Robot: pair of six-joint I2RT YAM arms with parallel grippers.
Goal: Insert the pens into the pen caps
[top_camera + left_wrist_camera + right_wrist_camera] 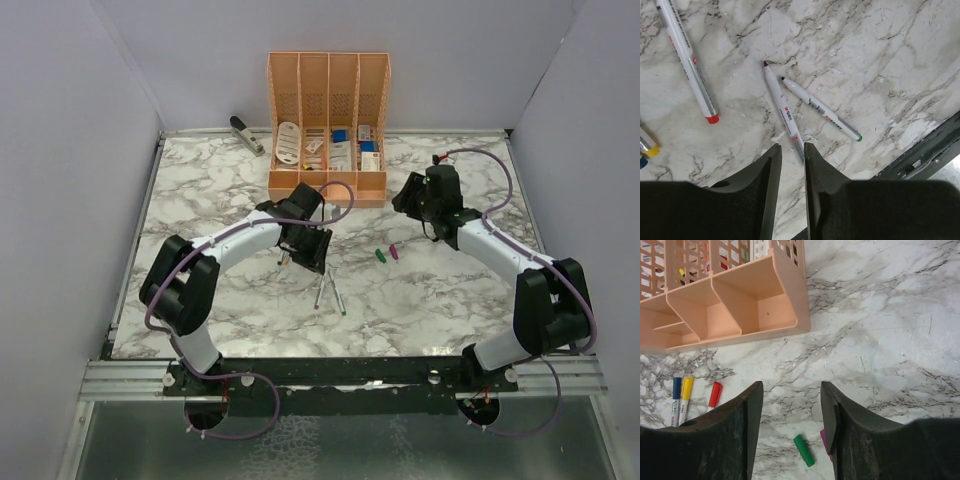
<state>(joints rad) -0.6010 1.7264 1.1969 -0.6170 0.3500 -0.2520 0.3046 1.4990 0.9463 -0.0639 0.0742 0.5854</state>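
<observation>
Looking down from the top external view, a glossy white table point(200, 190) veined in grey is seen, with a peach slatted organiser point(328, 190) at its far side and a grey stapler point(246, 135) at the far left. The left gripper point(306, 252) is held over the middle, just beyond two thin pens point(322, 290) laid in a narrow V. The right gripper point(418, 200) is held beside the organiser's right corner. A stubby green cap point(380, 255) and a purple cap point(394, 252) lie side by side between the two arms, apart from the pens.

From the left wrist, the matte black fingers point(771, 175) are seen only narrowly parted, with nothing clamped. The rear end of a dark-tipped pen point(781, 110), flat on the marble, reaches into the gap. A green-ended pen point(820, 110) lies just beside it, the two tips nearly meeting. A red-ended pen point(690, 62) lies apart at the left. All three barrels are slim, white and printed.

From the right wrist, the broad black fingers point(751, 420) are spread well apart and nothing is held. The green cap lies on the table between them, and the purple cap is half hidden by one finger. A red cap point(715, 394), a yellow-topped pen point(686, 397) and a blue-topped pen point(676, 397) lie at the left in front of the organiser's smooth wall, their lower ends covered by the other finger.
</observation>
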